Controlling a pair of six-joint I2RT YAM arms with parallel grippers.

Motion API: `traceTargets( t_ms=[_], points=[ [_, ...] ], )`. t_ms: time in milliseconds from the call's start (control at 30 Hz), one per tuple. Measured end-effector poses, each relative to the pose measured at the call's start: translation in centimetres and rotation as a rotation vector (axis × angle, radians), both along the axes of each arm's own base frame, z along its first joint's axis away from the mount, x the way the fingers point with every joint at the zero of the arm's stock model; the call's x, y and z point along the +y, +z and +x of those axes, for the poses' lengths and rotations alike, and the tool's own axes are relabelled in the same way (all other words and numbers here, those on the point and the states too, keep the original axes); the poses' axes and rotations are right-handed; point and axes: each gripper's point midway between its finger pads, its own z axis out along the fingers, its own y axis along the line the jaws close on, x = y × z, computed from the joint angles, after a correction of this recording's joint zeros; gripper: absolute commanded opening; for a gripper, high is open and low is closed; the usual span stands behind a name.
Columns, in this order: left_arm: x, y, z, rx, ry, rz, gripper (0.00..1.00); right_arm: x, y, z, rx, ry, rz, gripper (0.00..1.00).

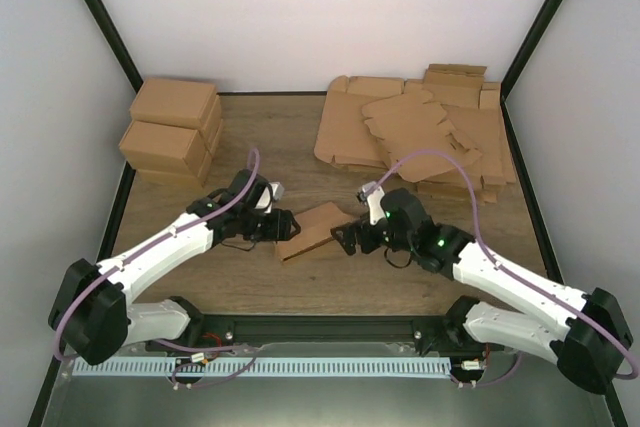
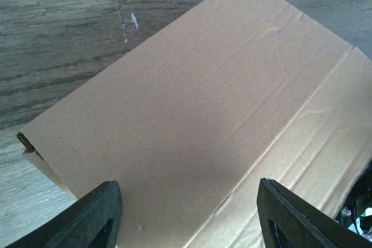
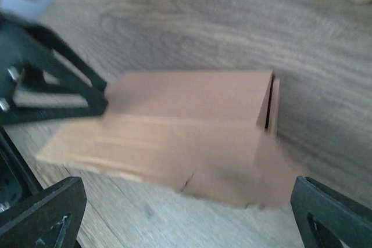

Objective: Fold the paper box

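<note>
The paper box (image 1: 315,232) lies on the table between my two grippers, a brown cardboard piece partly folded into a shallow carton. In the left wrist view its broad top panel (image 2: 197,114) fills the frame under my open left gripper (image 2: 189,213). My left gripper (image 1: 285,225) sits at the box's left end. In the right wrist view the box (image 3: 174,126) is blurred, with a side flap at its right end. My right gripper (image 3: 186,213) is open with the box just ahead of it. It is at the box's right end (image 1: 345,239).
A pile of flat brown cardboard blanks (image 1: 420,127) lies at the back right. Several folded brown cartons (image 1: 172,129) are stacked at the back left. The table's dark frame (image 1: 300,327) runs along the near edge.
</note>
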Motion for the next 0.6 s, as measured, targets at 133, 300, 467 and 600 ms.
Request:
traceTargets(
  t_ms=[133, 300, 467, 600],
  points=[
    [0.1, -0.4, -0.2, 0.008, 0.004, 0.001, 0.68, 0.2, 3.7, 2.6, 0.008, -0.035, 0.050, 0.95],
    [0.2, -0.7, -0.6, 0.018, 0.017, -0.017, 0.68, 0.2, 4.7, 6.4, 0.104, -0.065, 0.094, 0.63],
    [0.2, -1.0, -1.1, 0.029, 0.027, -0.042, 0.66, 1.0, 0.7, 6.5, 0.281, -0.038, 0.063, 0.59],
    [0.2, -1.5, -1.3, 0.040, 0.030, -0.049, 0.63, 1.4, -0.7, 6.3, 0.332, -0.021, 0.051, 0.49]
  ],
)
